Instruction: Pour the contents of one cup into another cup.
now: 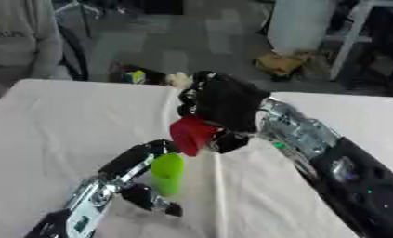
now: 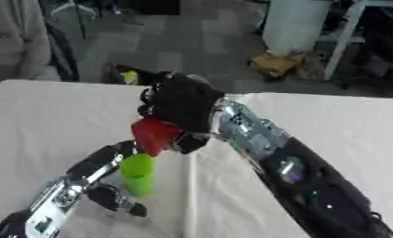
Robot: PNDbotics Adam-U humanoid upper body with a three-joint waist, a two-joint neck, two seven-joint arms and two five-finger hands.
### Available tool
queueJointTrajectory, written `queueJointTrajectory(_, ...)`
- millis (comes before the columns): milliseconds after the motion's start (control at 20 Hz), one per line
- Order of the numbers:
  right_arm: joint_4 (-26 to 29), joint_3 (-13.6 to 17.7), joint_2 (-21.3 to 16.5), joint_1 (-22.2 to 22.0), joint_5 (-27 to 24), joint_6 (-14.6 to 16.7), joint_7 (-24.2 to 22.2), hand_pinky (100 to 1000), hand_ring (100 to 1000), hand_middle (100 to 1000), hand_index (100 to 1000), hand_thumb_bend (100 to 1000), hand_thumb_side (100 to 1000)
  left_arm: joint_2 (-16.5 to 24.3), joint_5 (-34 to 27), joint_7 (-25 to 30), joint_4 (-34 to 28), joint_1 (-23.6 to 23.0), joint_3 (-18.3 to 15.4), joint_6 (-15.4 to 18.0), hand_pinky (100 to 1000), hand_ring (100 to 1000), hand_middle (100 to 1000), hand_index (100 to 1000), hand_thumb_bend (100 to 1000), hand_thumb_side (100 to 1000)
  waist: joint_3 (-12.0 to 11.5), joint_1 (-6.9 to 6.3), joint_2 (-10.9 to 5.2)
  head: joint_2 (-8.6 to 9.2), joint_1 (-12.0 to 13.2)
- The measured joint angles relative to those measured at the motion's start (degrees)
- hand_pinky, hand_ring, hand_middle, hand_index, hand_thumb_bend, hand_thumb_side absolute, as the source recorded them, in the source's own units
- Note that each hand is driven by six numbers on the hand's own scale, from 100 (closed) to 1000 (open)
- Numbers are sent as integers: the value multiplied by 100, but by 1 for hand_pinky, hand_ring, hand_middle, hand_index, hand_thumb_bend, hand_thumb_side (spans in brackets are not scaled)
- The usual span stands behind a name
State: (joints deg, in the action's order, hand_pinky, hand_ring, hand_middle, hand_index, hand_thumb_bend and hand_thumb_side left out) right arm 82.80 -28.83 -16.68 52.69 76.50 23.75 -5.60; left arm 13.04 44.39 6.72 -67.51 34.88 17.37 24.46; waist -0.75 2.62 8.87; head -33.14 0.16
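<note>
A green cup [image 1: 167,173] stands upright on the white table [image 1: 61,121], with my left hand [image 1: 142,160] wrapped round it from the left and behind. My right hand [image 1: 222,104] holds a red cup [image 1: 191,134] tilted steeply downward, its mouth just above the green cup's rim. The fingers of the right hand curl round the red cup's upper part. Whatever is inside either cup is hidden.
The white cloth has a fold [image 1: 219,186] running toward me beside the green cup. A person in grey [image 1: 20,37] sits at the far left edge. Clutter, a white cylinder [image 1: 297,23] and a table leg lie on the floor beyond.
</note>
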Motion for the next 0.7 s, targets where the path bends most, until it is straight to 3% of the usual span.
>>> queueJointTrajectory(150,-52,76,-55,-35,-251,-195,31,626,349,302,436,100,331,-10,151,-42,17,-9,-33,97,770,815,837,887,1000,785,1,-2,-7,1,9)
queueJointTrajectory(200,-52,81,-73,-36,-346,-244,22,583,267,222,369,100,244,-21,182,-59,20,-10,-34,116,753,798,832,884,1000,799,2,-3,-7,2,17)
queueJointTrajectory(300,-116,166,-74,-142,-517,-356,-6,569,252,207,354,100,211,-10,195,-79,15,-34,-64,157,750,791,824,877,1000,803,98,-52,19,46,80)
queueJointTrajectory(450,-431,478,-63,-541,-788,-577,57,555,243,195,341,100,169,6,117,-67,-44,-77,-77,221,726,757,782,847,1000,811,146,-179,59,96,133)
queueJointTrajectory(700,-1110,1162,112,-1228,-1223,-1006,409,546,243,191,332,100,137,7,-177,-90,-260,-259,-85,286,653,675,715,807,1000,817,63,-239,60,104,113)
